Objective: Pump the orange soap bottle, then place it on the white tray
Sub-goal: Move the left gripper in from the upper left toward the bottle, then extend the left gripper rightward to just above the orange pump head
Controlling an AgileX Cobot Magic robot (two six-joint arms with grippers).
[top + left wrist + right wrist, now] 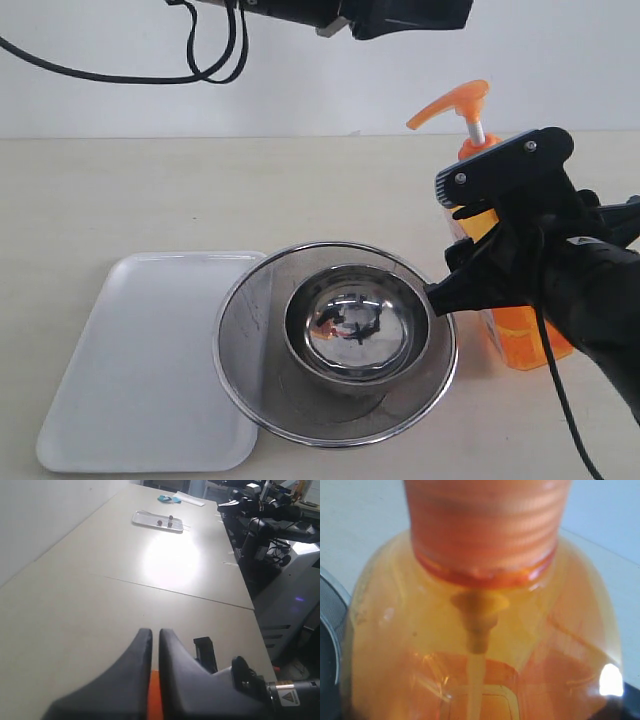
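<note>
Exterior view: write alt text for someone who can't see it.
The right end effector straddles an upright orange soap bottle on the right of the table. Beside it sits a steel mesh strainer holding a steel bowl, its rim overlapping the white tray on the left.

Arm hardware: matte black, both sides.
Right gripper [452, 240]: flat dark finger plate [500, 165] with two silver screws [530, 146], thin black cable [553, 380] along the wrist. Left gripper [155, 632]: two dark grey wedge fingers [130, 680]; looped black cables [215, 55].
</note>
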